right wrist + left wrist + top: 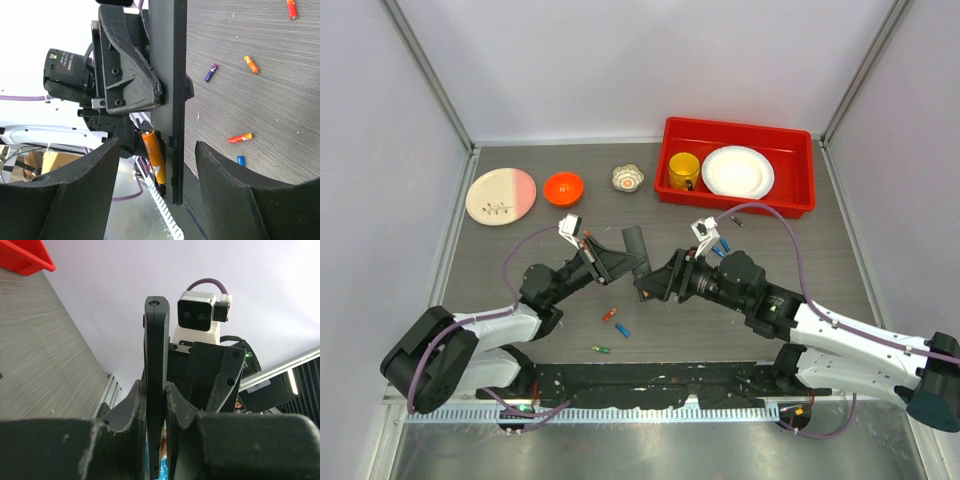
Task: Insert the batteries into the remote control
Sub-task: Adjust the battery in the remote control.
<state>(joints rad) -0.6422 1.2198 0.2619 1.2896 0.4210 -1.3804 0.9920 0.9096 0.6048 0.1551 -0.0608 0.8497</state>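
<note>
My left gripper [618, 265] [156, 390] is shut on the remote control [636, 245], a slim black bar held edge-on and off the table [156, 340]. In the right wrist view the remote control [170, 75] shows an orange battery [153, 156] lying in its open compartment. My right gripper [648, 285] [157, 185] is open, its fingers on either side of the remote's end without touching it. Loose batteries lie on the table: a red-orange one [609, 314] [240, 138], a blue one [623, 329] [240, 160] and a green one [601, 349].
More batteries [723, 246] lie by the right arm. A red bin [790, 150] at the back right holds a yellow mug [683, 170] and a white plate [737, 172]. An orange bowl [563, 187], a pink-and-cream plate [500, 195] and a small patterned cup [628, 178] stand at the back.
</note>
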